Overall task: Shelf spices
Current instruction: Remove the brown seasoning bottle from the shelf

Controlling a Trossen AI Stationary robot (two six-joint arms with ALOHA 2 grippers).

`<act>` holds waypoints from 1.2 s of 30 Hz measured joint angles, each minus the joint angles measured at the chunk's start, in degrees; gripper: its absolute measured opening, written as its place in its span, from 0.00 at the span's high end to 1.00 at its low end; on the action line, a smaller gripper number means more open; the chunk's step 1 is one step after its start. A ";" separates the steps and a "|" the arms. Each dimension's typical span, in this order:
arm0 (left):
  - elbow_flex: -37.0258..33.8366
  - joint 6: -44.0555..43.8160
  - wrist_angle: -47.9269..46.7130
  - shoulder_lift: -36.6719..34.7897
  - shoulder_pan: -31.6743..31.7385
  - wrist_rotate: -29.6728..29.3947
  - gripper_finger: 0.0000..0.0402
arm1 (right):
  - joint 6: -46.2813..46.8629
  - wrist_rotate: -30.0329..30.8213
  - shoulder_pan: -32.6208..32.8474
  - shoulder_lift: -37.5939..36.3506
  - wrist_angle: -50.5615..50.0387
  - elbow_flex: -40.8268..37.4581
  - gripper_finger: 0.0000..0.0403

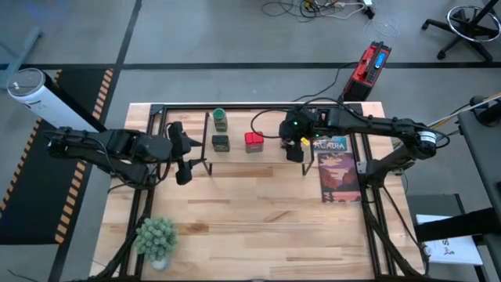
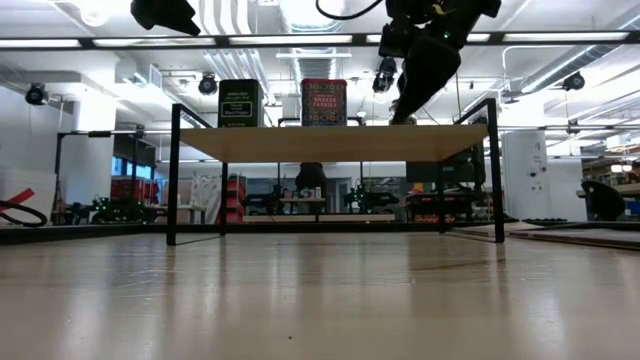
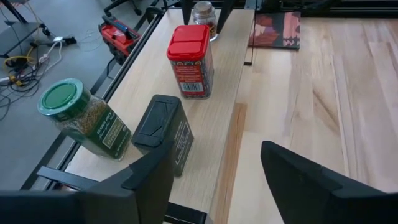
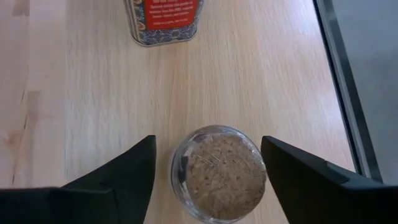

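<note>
The left gripper (image 1: 185, 160) hangs at the shelf's left end, its dark, angular fingers (image 3: 149, 171) spread apart and holding nothing.

The shelf (image 1: 270, 150), a pale, smooth wood board on thin black metal legs, stands along the far edge of the light-wood plank table (image 1: 258, 219), and all four spices are on it. Nearest its left end are two containers. The green-capped jar (image 1: 220, 119) sits toward the shelf's far edge: clear glass, round, filled with dried greenish flakes under a smooth round lid, with a dark green label whose print is too small to read. Just in front of it stands the dark square tin (image 1: 220, 142), matte blackish-green with a ridged flip lid; its label cannot be read either.

Next along is the red square tin (image 1: 253, 141), with a glossy red lid split into two flaps and a patterned label; in the low view its face seems to read "SMOKED PAPRIKA".

Nearer the shelf's right end stands the round jar (image 4: 219, 174), clear glass, closed in the wrist view, showing a grainy tan-brown cork stopper. The right gripper (image 1: 294, 150) is over it, fingers (image 4: 118, 177) spread on either side of the jar, apart from the glass.

By the table's right edge lies a flat rectangular book or box (image 1: 338, 168) printed "ACADIA".
</note>
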 joint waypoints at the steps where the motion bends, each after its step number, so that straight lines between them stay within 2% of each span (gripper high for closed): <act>1: 0.02 0.00 0.00 0.00 0.00 0.00 0.44 | 0.02 0.00 0.00 0.00 -0.02 0.00 0.37; 12: 0.01 -0.39 0.00 0.00 -0.01 0.02 0.44 | 0.57 0.07 0.00 -0.13 0.31 -0.02 0.61; 21: 0.02 -1.36 -0.75 0.00 0.00 0.07 0.46 | 1.19 0.17 0.00 -0.18 0.14 -0.06 0.58; 25: 0.00 -1.61 -1.05 0.00 -0.01 0.13 0.47 | 1.17 0.15 0.02 -0.51 -0.26 -0.11 0.61; 36: 0.00 -1.57 -0.30 0.00 0.00 0.11 0.44 | 0.95 -0.11 0.11 -1.51 -5.61 1.36 0.60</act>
